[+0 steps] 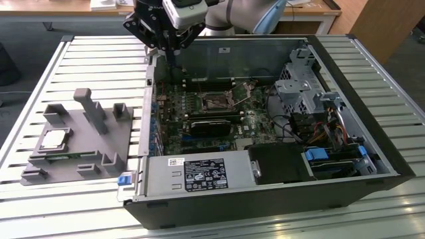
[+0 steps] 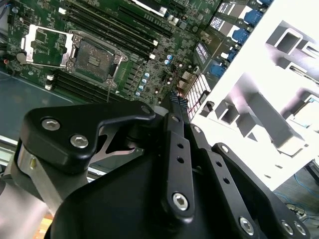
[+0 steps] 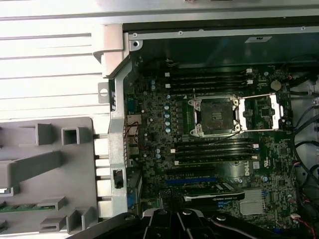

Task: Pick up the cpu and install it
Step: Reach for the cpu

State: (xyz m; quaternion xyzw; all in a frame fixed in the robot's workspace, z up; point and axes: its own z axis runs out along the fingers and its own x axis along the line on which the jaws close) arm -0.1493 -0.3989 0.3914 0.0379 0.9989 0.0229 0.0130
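Note:
The cpu, a pale silvery square, lies flat on the grey fixture tray at the exterior view's left, outside the computer case. My gripper hangs over the far left corner of the open case, well away from the cpu, with its thin fingers together and nothing between them. In the second wrist view the gripper has its black fingertips closed to one point above the motherboard. The black-framed socket is bare, its metal lid swung open beside it.
The case lies open on a slatted metal table. Memory slots, a graphics card, drive cages and cables crowd the inside. Upright pegs rise from the fixture tray near the cpu.

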